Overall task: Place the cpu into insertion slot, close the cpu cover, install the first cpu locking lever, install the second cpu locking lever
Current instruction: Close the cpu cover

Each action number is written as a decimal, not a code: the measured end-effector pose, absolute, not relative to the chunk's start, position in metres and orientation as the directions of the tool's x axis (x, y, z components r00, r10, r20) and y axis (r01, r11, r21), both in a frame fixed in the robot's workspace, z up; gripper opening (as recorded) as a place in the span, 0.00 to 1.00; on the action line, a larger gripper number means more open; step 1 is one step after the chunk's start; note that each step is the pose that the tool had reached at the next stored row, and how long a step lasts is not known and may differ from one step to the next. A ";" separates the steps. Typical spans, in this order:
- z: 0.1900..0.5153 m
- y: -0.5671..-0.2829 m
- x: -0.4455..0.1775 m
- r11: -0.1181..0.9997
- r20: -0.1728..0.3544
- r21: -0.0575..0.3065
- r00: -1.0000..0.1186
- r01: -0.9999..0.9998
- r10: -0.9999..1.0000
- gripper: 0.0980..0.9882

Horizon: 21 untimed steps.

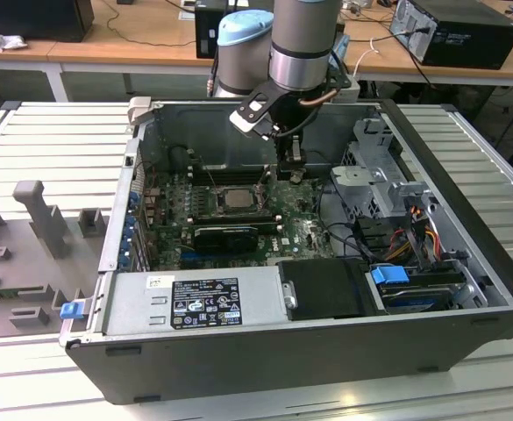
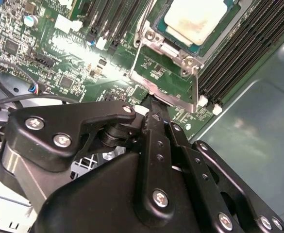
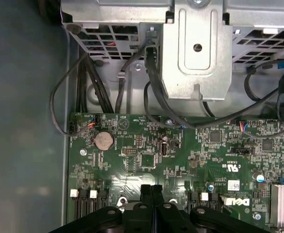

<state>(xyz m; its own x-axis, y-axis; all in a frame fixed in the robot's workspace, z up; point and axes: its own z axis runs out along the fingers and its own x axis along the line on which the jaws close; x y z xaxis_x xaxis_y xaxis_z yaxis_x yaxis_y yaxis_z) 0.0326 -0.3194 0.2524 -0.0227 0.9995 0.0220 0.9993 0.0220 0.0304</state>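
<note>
Where the arm dips into the open case point(image 1: 326, 351), the claw point(image 2: 154, 109) has its fingers pressed together, tips at the free edge of the cover point(image 2: 196, 90); whether they pinch that edge I cannot tell. The cover stands open off the slot point(image 2: 149, 22), tilted toward the claw, with green board showing through its window. Beyond its hinge the cpu point(image 2: 197, 17) lies seated in the slot, pale face up. Long black memory slots point(image 2: 239, 53) run just beside the slot on both sides.

In the first wrist view, the board point(image 3: 180, 160) past the claw carries a coin battery point(image 3: 103, 141). Black cables point(image 3: 151, 97) loop over its edge from the metal drive cage point(image 3: 195, 48).

In the exterior view a black card point(image 1: 225, 235) sits between the slot and the power supply point(image 1: 195, 303), which lies along the case's near wall. The case rests on a slatted table point(image 1: 54, 132).
</note>
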 end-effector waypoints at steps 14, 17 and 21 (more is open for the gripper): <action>0.246 -0.319 -0.005 0.022 0.021 0.030 -0.023 0.999 1.000 0.01; 0.238 -0.319 -0.006 0.025 0.021 0.030 -0.026 0.999 0.999 0.01; 0.232 -0.319 -0.017 0.031 0.021 0.030 -0.032 0.999 0.999 0.01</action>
<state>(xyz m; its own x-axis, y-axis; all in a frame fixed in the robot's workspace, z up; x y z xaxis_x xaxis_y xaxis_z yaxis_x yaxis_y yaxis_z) -0.0168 -0.3195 0.2321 -0.0321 0.9993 0.0208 0.9990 0.0315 0.0303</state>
